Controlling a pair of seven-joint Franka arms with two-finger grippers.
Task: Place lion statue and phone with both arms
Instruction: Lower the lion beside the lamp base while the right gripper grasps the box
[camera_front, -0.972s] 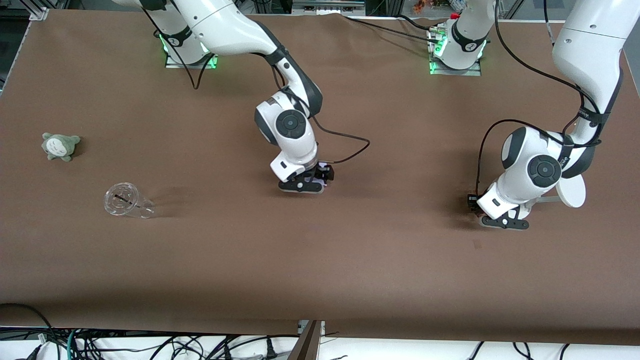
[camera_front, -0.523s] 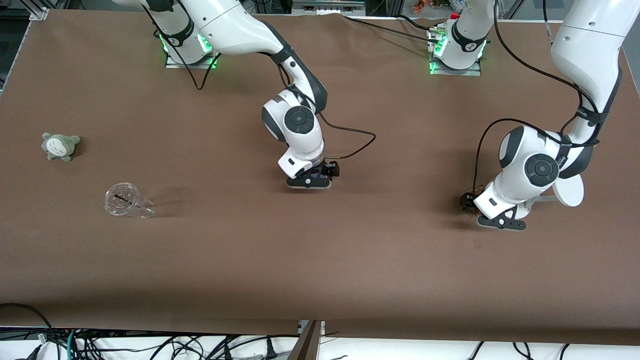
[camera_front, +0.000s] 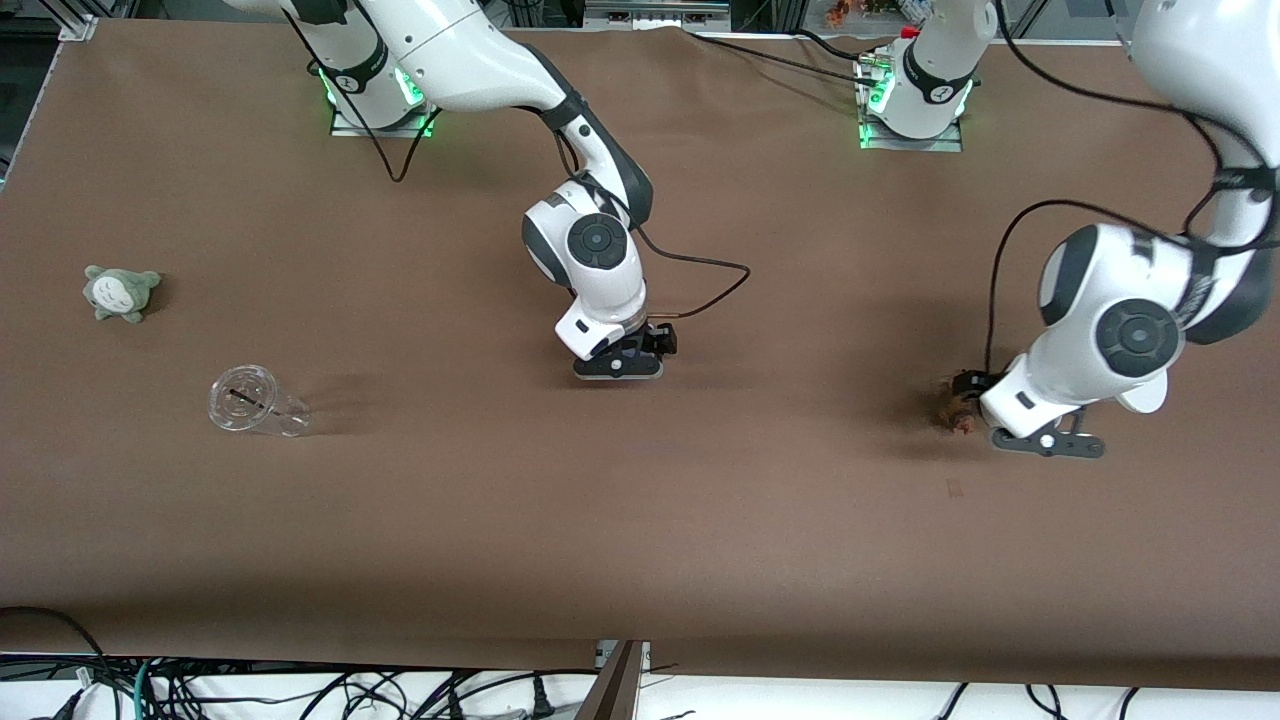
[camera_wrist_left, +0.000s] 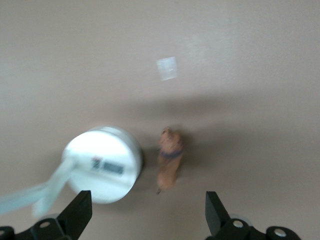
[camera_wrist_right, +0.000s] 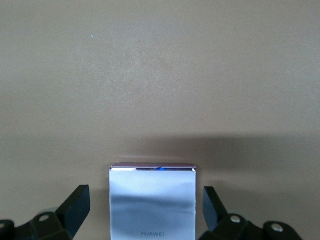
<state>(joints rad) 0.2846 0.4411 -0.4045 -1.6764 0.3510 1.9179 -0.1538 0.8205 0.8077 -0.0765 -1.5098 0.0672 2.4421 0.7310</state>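
The lion statue (camera_front: 955, 411) lies on the brown table, small and orange-brown; in the left wrist view the lion statue (camera_wrist_left: 170, 161) lies beside the round white stand (camera_wrist_left: 102, 163). My left gripper (camera_front: 1048, 442) is open and empty, well above the table beside the lion, toward the left arm's end; in its own view the left gripper (camera_wrist_left: 147, 212) is clear of the lion. The phone (camera_wrist_right: 152, 202), pale lavender, lies flat between the open fingers of my right gripper (camera_wrist_right: 145, 207) with a gap on each side. In the front view the right gripper (camera_front: 618, 366) hides the phone.
A clear plastic cup (camera_front: 252, 402) lies on its side toward the right arm's end, with a grey-green plush toy (camera_front: 120, 292) farther from the front camera. The white stand (camera_front: 1140, 396) shows partly under the left arm. A small pale patch (camera_wrist_left: 167, 68) marks the table.
The left gripper has risen away from the lion, leaving it on the table. The right gripper shifted slightly toward the left arm's end, then held still.
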